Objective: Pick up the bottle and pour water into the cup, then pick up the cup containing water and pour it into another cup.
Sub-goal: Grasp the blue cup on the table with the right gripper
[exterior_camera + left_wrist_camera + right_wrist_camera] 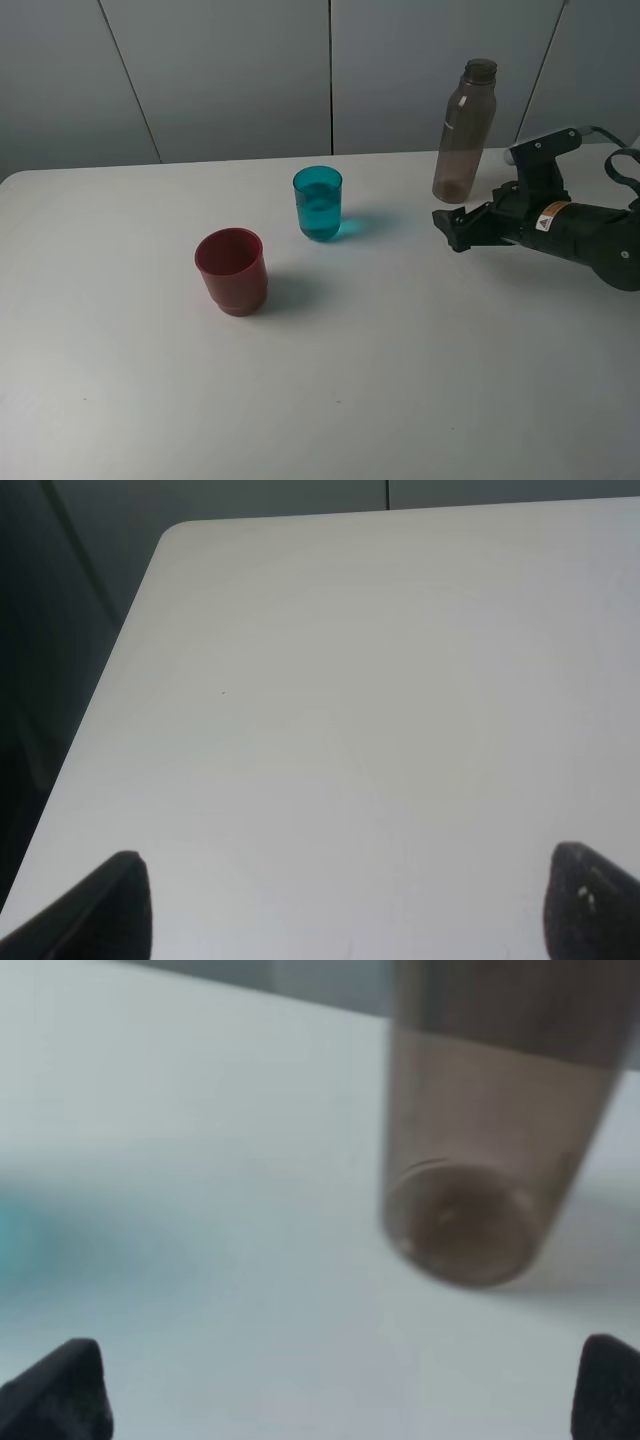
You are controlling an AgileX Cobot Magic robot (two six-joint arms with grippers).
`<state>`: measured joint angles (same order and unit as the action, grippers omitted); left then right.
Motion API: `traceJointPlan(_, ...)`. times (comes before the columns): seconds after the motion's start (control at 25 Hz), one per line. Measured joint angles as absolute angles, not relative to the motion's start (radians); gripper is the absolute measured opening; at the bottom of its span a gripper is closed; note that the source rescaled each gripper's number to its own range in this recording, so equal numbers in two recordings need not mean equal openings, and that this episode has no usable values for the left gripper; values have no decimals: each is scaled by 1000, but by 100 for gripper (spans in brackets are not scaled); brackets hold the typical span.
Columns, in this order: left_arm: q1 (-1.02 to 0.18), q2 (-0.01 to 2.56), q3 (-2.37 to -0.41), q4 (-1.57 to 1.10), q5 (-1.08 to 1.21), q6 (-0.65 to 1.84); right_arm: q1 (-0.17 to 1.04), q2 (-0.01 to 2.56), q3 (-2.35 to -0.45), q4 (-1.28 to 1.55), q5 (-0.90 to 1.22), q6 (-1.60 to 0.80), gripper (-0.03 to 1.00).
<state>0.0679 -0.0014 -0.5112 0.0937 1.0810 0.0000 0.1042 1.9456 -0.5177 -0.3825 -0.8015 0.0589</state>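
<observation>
The smoky grey-brown bottle (465, 131) stands upright at the back right of the white table (400, 380), uncapped. Its base shows in the right wrist view (470, 1180). The teal tumbler (318, 203) stands mid-table with water in it. The dark red cup (232, 270) stands to its front left. My right gripper (452, 228) is open and empty, just in front of and to the right of the bottle, apart from it; its fingertips (60, 1385) show low in the right wrist view. My left gripper (345, 905) is open and empty over bare table, outside the exterior view.
Grey wall panels (230, 70) rise behind the table's back edge. The table's rounded corner (175, 535) and its side edge show in the left wrist view, with dark floor beyond. A blurred teal patch (15, 1235) marks the tumbler's side.
</observation>
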Motion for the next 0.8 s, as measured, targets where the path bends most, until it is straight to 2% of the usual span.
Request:
traceJointPlan(0.16, 68, -1, -511, 94, 1081, 0, 155, 1946, -499, -544, -787, 68, 99)
traceJointPlan(0.8, 68, -1, -511, 94, 1081, 7, 291, 2025, -653, -530, -829, 70, 99)
